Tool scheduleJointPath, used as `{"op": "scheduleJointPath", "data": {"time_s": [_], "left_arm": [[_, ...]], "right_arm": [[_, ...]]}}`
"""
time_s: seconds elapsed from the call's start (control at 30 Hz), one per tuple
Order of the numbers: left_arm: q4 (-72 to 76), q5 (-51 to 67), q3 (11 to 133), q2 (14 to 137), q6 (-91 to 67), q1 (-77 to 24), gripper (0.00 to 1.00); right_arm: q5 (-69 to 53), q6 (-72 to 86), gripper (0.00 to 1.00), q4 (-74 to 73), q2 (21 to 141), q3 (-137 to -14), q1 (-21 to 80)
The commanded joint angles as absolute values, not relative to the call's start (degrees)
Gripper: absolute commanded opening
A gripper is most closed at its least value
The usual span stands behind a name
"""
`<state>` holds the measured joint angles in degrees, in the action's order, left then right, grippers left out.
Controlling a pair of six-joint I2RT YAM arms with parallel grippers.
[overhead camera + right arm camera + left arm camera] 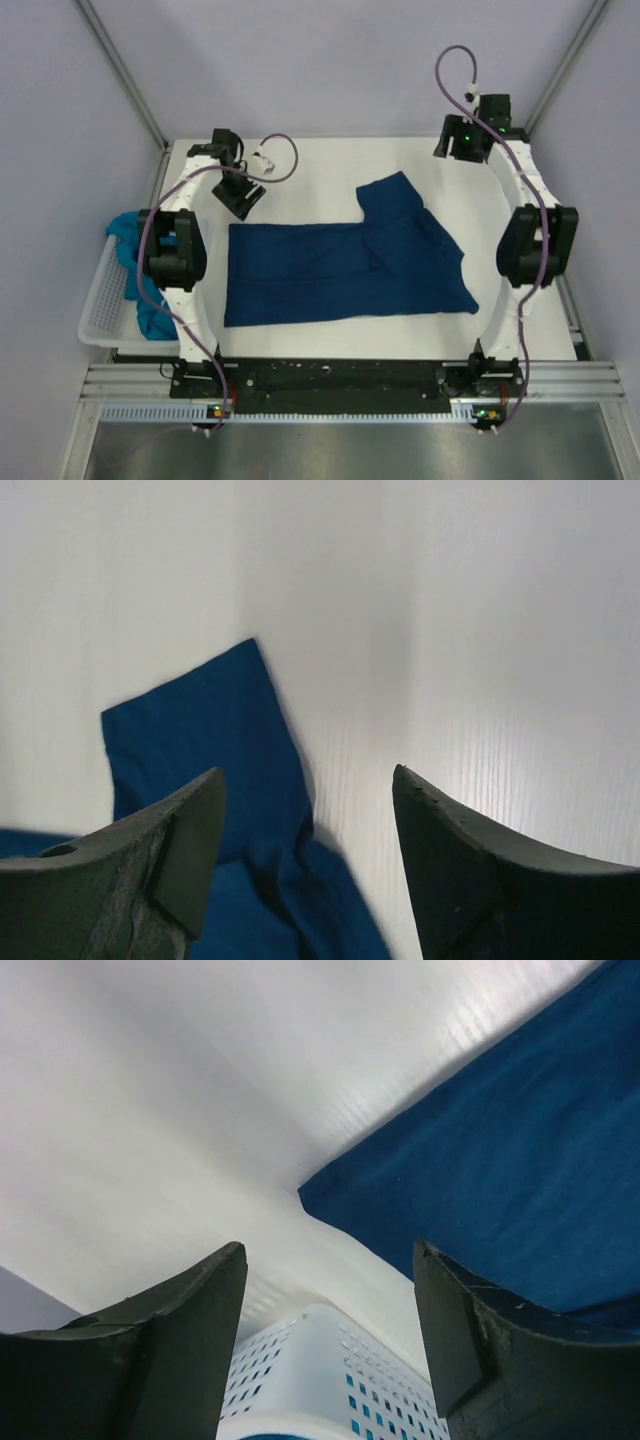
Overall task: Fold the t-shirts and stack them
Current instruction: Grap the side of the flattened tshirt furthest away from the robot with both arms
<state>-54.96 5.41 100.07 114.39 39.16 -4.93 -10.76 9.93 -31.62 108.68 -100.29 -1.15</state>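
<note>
Now seeing navy shirt (340,270) flat on the table (320,165), one sleeve (392,195) poking toward the far edge; teal shirt (128,245) heaped in the basket (95,325) at left. Both pincers spread and empty: left gripper (240,200) hovering just by the shirt's far-left corner, right gripper (462,145) well clear. Could pinch only one layer there, or drag the cloth into wrinkles; might leave that sleeve skewing the fold.

no readable text, labels or numbers
</note>
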Motion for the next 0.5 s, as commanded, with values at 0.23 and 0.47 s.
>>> {"op": "scheduleJointPath", "data": {"time_s": [0.23, 0.47], "left_arm": [[-56.1, 5.5, 101.9, 118.6, 46.2, -3.4, 0.77], [-58.1, 5.6, 104.1, 124.1, 46.0, -3.3, 0.79]], "right_arm": [[-7.9, -5.5, 0.66, -41.2, 141.0, -130.2, 7.6], [1.1, -9.4, 0.65, -44.4, 147.8, -131.5, 12.7]]}}
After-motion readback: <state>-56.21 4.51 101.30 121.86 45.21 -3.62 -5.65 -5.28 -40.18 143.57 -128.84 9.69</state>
